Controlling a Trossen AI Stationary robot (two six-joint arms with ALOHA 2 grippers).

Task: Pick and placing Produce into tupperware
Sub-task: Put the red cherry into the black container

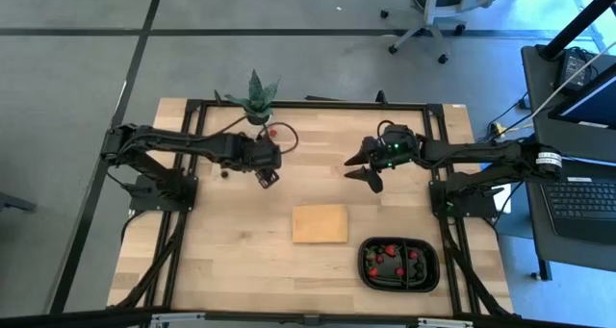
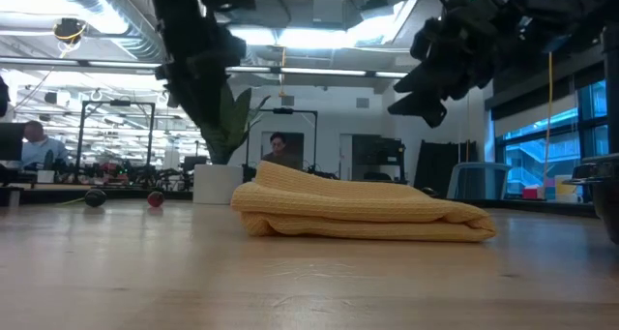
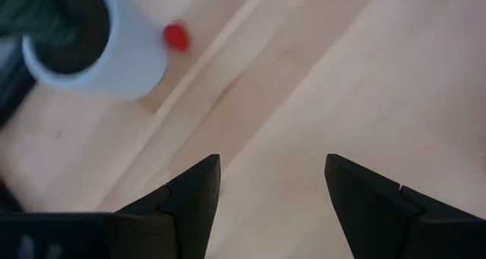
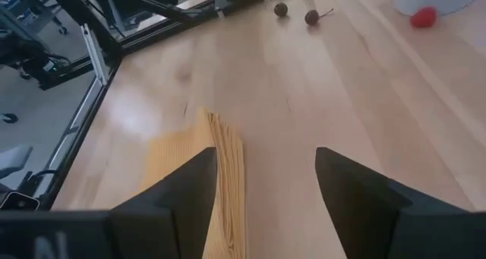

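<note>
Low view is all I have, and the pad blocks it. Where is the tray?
Observer: The tray lies on the right arm's side of the pad, by the table edge opposite the plant.
Operator: Anything in it?
Observer: Yes, several red berries and some dark pieces.
Operator: Is the left gripper carrying anything?
Observer: No. The left gripper is open and empty over bare wood near the pot.

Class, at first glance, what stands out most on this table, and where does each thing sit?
Two dark arms reach in from opposite sides over the table's far half, the left tool and right tool both open and empty. A tan pad lies mid-table, and a black tray holding red berries sits at the near right corner.
</note>
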